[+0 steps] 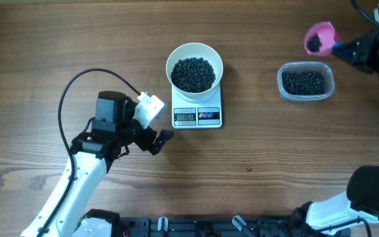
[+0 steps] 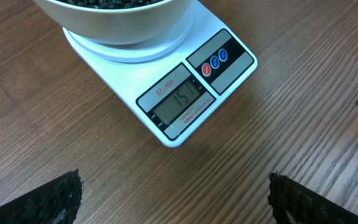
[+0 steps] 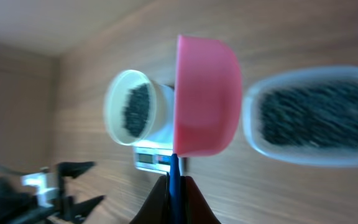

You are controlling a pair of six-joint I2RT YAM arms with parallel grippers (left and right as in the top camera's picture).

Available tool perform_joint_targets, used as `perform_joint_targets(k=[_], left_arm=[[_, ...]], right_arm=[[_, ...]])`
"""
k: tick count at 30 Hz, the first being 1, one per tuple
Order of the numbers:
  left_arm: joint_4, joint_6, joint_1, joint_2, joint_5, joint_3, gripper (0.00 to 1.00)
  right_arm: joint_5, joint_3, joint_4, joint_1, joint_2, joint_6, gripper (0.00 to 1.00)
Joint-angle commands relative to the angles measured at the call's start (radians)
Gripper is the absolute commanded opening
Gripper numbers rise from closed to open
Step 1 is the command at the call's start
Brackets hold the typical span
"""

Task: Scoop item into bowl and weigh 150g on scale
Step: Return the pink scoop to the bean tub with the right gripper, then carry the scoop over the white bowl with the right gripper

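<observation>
Right gripper [image 1: 339, 47] is clamped on the thin blue handle of one pink plastic scoop [image 1: 320, 37], near the far right corner of the wooden tabletop [image 1: 275, 151]. Left gripper [image 1: 160, 141] stands wide apart and empty, just left of the scale [image 1: 197, 117]; its white arm reaches in from the near edge. One round white bowl [image 1: 170, 66], full of small black beans [image 1: 192, 74], sits on this flat white scale, whose display reads perhaps 151. One clear tub [image 1: 282, 83] holds more beans.

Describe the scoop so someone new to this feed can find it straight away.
Look to the table's right side, past the clear tub of black beads. Just beyond it, the right gripper holds the scoop: the only bright pink thing, some beads inside.
</observation>
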Motion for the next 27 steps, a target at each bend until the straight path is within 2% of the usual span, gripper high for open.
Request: perform_joint_targets(k=[1, 6, 15, 21, 27], left_arm=[[0.000, -0.006, 0.002, 0.001, 0.015, -0.006, 1.00], [0.000, -0.006, 0.002, 0.001, 0.015, -0.006, 1.00], [0.000, -0.006, 0.002, 0.001, 0.015, -0.006, 1.00], [0.000, -0.005, 0.002, 0.001, 0.015, -0.006, 1.00], [0.000, -0.006, 0.002, 0.001, 0.015, -0.006, 1.00]], right_arm=[[0.259, 0.004, -0.029, 0.009, -0.015, 0.019, 0.04], [0.512, -0.038, -0.032, 0.061, -0.014, 0.076, 0.05], [0.891, -0.220, 0.145, 0.382, 0.003, 0.204, 0.05], [1.301, -0.223, 0.146, 0.578, 0.032, 0.237, 0.04], [1.339, -0.223, 0.143, 0.608, 0.032, 0.195, 0.04]])
